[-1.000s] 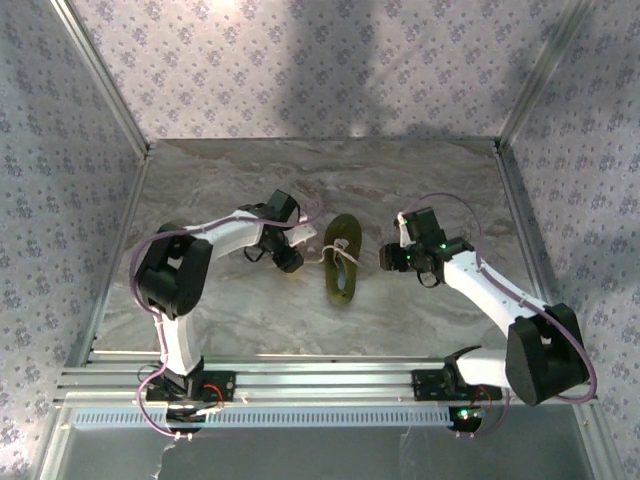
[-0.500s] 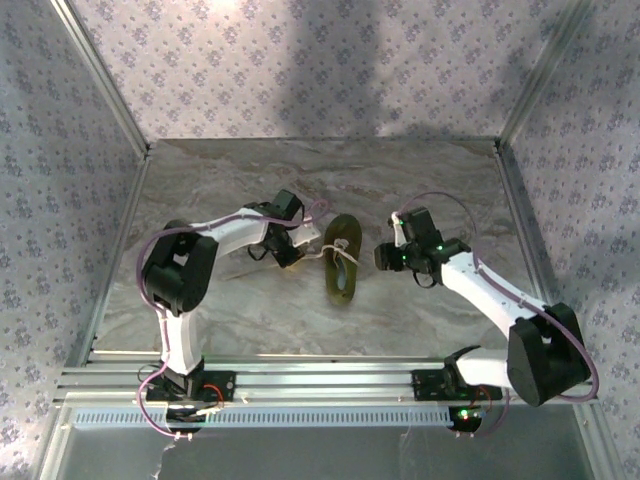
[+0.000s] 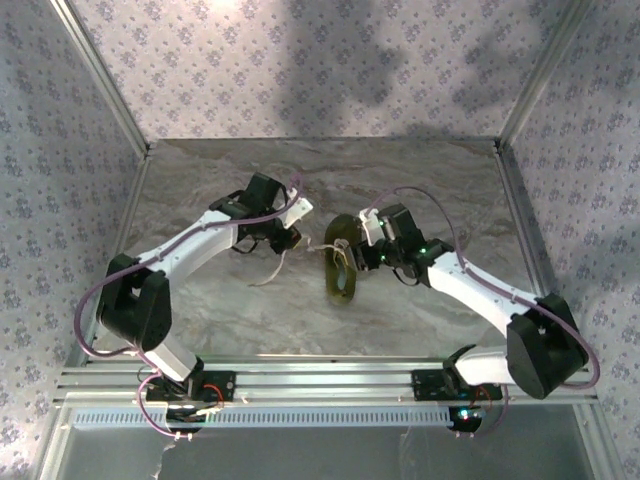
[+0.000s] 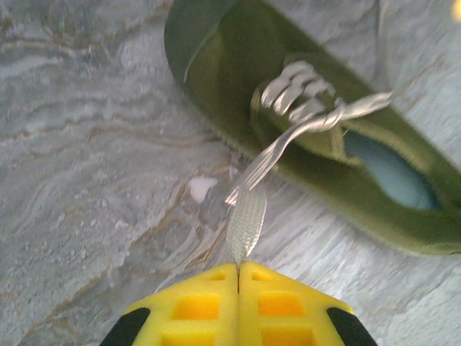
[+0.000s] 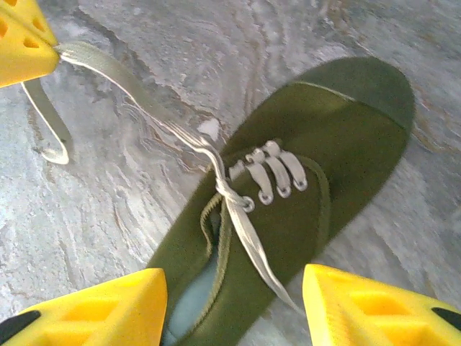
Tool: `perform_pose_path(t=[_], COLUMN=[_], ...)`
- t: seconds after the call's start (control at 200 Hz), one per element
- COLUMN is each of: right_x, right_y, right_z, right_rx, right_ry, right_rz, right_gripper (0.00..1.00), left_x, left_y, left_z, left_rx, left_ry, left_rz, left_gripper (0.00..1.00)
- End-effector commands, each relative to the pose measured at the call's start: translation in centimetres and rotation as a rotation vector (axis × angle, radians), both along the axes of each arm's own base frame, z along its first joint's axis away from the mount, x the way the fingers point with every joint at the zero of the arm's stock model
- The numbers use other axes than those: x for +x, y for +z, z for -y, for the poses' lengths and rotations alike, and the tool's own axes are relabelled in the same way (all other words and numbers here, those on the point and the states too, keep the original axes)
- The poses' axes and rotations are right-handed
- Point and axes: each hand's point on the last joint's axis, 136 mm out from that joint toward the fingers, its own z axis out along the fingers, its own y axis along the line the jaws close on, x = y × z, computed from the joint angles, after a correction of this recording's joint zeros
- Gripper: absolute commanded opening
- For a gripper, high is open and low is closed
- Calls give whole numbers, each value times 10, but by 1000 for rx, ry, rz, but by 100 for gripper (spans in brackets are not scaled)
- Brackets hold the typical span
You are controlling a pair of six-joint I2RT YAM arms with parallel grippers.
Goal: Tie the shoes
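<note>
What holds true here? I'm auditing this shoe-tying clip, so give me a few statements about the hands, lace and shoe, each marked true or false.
1. The left hand is shut on a lace. True.
2. The right hand grips the shoe. False: its jaws stand open over the shoe, holding nothing.
3. The held lace runs straight from the eyelets to the left hand. True.
4. The shoe lies on its side. False: it sits sole down, opening upward.
5. The shoe is tied in a bow. False: no bow shows; the lace ends run apart.

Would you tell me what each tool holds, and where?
The left tool pinches a lace partway along, short of its tip; the right tool holds nothing.
</note>
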Motion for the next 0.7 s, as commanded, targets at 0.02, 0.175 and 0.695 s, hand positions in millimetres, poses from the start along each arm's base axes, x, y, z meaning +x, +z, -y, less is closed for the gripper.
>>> perform_pose_path(t=[0.02, 0.175, 0.695], right_x=[8, 11, 43], right_y=[19, 22, 25], right_z=[-28, -48, -73], right_rx=[72, 115, 124], right_ry=[130, 191, 178], right_rz=[37, 32, 78], right_gripper=[55, 54, 47], left_x=[4, 7, 8], left_y=[44, 63, 70], left_z=[25, 35, 43], left_rx=[-187, -270, -342], left_ry=[-5, -3, -17], left_rz=[13, 23, -21], left_gripper=[0, 0, 0])
